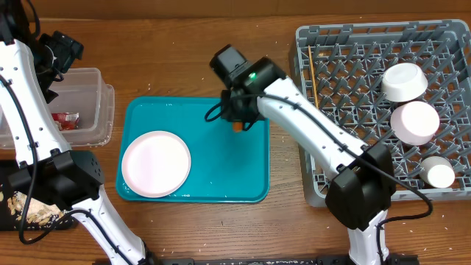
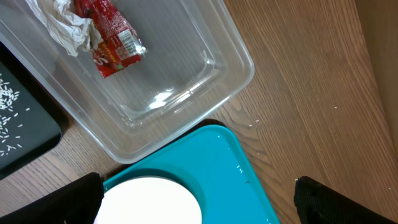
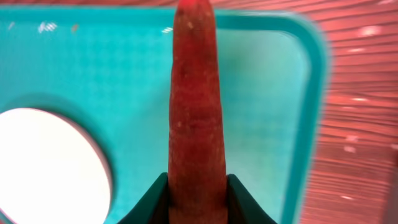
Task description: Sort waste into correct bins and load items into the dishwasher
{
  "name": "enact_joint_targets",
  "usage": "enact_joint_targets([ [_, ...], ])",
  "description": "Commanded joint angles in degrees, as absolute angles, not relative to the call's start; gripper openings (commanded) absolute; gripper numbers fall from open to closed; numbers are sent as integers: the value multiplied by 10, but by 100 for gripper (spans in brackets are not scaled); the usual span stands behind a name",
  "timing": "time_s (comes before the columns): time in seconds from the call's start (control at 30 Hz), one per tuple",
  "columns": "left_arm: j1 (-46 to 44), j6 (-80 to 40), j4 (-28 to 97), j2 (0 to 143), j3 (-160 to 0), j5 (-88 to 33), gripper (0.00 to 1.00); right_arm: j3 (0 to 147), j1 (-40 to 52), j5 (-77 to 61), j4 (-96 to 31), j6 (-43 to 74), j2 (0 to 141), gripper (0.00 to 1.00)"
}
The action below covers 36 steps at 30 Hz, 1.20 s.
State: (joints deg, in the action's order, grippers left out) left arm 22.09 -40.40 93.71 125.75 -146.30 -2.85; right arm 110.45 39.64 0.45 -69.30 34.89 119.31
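My right gripper (image 1: 237, 118) is shut on the orange carrot stick (image 3: 194, 93), over the far right part of the teal tray (image 1: 221, 180); the stick's tip shows in the overhead view (image 1: 237, 126). The round white plate (image 1: 156, 163) lies on the tray's left half and shows in the left wrist view (image 2: 149, 202). My left gripper (image 2: 199, 202) is open and empty, above the tray's corner beside the clear tub (image 2: 186, 81). The tub holds the red wrapper (image 2: 112, 34) and the crumpled tissue (image 2: 65, 25). The black tray (image 1: 18, 210) at the left front holds food scraps (image 1: 37, 213).
The grey dish rack (image 1: 353, 88) stands at the right with two white bowls (image 1: 403, 81) (image 1: 414, 121), a small cup (image 1: 440, 174) and chopsticks (image 1: 314, 73) in it. Rice grains lie on the black tray (image 2: 12, 124). The teal tray lies between tub and rack.
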Motion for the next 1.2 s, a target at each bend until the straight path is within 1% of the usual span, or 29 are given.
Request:
enact_joint_targets([
  [0.0,217,-412,938,1260,-1467,-30,100,1033,438,-34,-628,351,1192,22],
  [0.03,217,-412,938,1260,-1467,-30,100,1012,447,-40,-603,363,1192,24],
  [0.13,217,-412,938,1260,-1467,-30,100,935,478,-55,-517,406,1193,24],
  [0.23,217,-412,938,1260,-1467,-30,100,899,498,-57,-478,408,1194,25],
  [0.27,217,-412,938,1260,-1467,-30,100,896,502,-55,-476,408,1194,27],
  [0.43,217,-412,938,1260,-1467,-30,100,896,503,-47,-485,408,1195,31],
  [0.5,217,-412,938,1260,-1467,-30,100,896,503,-45,-487,408,1195,35],
  [0.57,217,-412,938,1260,-1467,-30,100,896,503,-35,-492,408,1195,36],
  [0.63,217,-412,938,1260,-1467,-30,100,895,503,-3,-508,414,1197,42],
  [0.7,217,-412,938,1260,-1467,-30,100,892,501,15,-515,430,1197,42],
  [0.77,217,-412,938,1260,-1467,-30,100,891,500,15,-515,429,1197,36],
  [0.8,217,-412,938,1260,-1467,-30,100,892,500,14,-513,429,1196,31],
  [0.83,217,-412,938,1260,-1467,-30,100,897,502,14,-515,430,1196,29],
  [0.97,217,-412,938,1260,-1467,-30,100,941,502,13,-546,432,1179,29],
  [1.0,217,-412,938,1260,-1467,-30,100,958,503,8,-548,416,1169,30],
  [1.07,217,-412,938,1260,-1467,-30,100,980,503,-6,-535,382,1158,38],
  [1.17,217,-412,938,1260,-1467,-30,100,985,503,-18,-491,340,1159,45],
])
